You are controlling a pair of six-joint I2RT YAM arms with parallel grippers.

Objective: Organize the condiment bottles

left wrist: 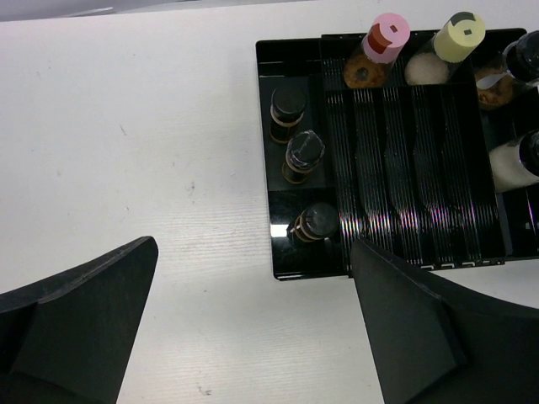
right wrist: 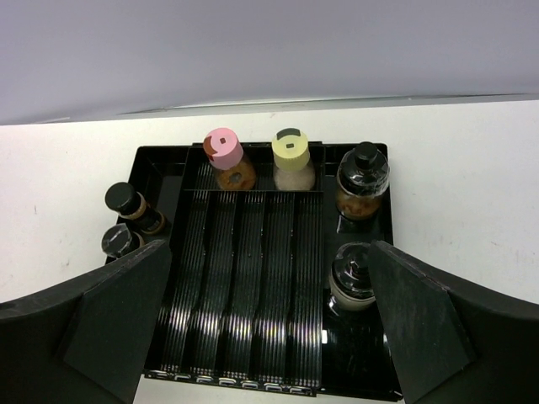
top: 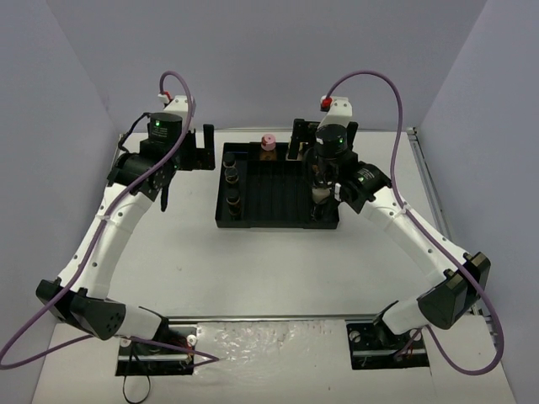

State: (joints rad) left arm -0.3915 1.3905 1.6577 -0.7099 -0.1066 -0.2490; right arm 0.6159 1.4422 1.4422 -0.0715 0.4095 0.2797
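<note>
Seven condiment bottles were in view, all standing upright inside the black tray (right wrist: 244, 303) on the counter (left wrist: 126, 126). Three black-capped bottles (left wrist: 305, 151) lined its left compartment. The pink-capped bottle (right wrist: 223, 150) and the yellow-capped bottle (right wrist: 290, 153) sat side by side in the back row. An amber bottle (right wrist: 364, 178) and a pale-filled bottle (right wrist: 354, 278) stood one behind the other in the right compartment.

The right gripper (right wrist: 269, 248) hovered over the tray with its fingers spread wide. The pale-filled bottle was well below them, neither touched nor pinched. The left gripper (left wrist: 253, 252) hung over the counter just left of the tray, likewise spread and holding nothing.

By my reading the sorting was finished or nearly so. What was left was probably only drawing the arms clear, unless a different grouping of the bottles was wanted.
</note>
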